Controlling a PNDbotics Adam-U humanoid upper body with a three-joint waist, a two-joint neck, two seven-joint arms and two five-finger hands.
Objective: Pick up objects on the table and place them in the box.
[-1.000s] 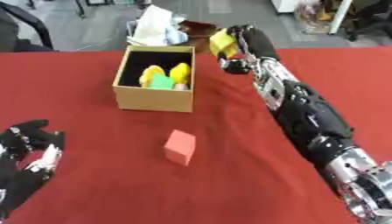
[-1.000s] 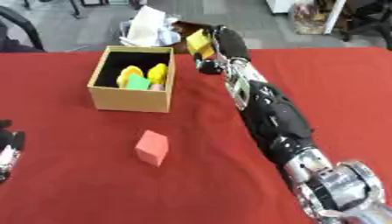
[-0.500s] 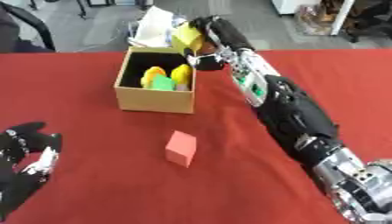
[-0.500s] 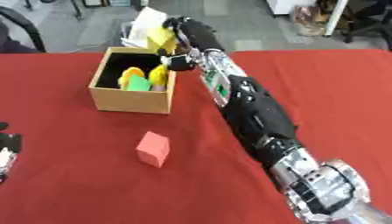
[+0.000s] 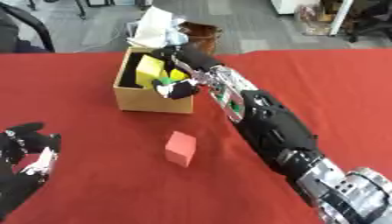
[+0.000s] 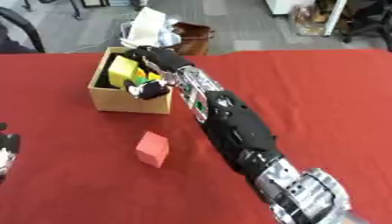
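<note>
Red-clothed desk [image 5: 92,183]. Right arm stretched far across it, right robot hand [image 5: 177,72] over the open tan cardboard box [image 5: 152,101], fingers curled round a yellow block [image 5: 150,69] at the box mouth. Small red cube [image 5: 180,148] on desk, apart from box. Left robot hand [image 5: 24,159] idle, lower-left, fingers half curled.

My right arm [image 5: 264,120] is mostly glossy black shell, bulky through the forearm, with small green marks near the wrist. At five o'clock it ends in a ribbed silver joint [image 5: 348,197]. The right hand [image 5: 177,70] is black. At eight o'clock, my left hand [image 5: 23,159] shows black fingers with silvery-white patches.
</note>
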